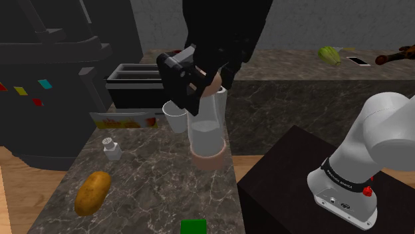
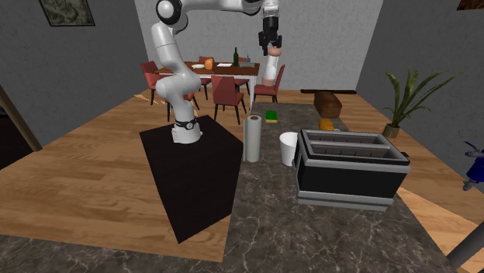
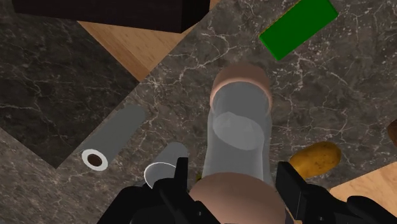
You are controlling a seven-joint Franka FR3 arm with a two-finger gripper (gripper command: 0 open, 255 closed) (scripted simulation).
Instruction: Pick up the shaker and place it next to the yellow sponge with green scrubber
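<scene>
- End effector clamped on the shaker, one black finger on each side just below its near tan cap.
- Shaker: tall, clear-grey body with tan ends, hanging upright in the air above the counter.
- Sponge lies flat, green face up, near the counter edge, apart from the shaker.
- Potato, white cup and paper roll sit on the counter.
</scene>
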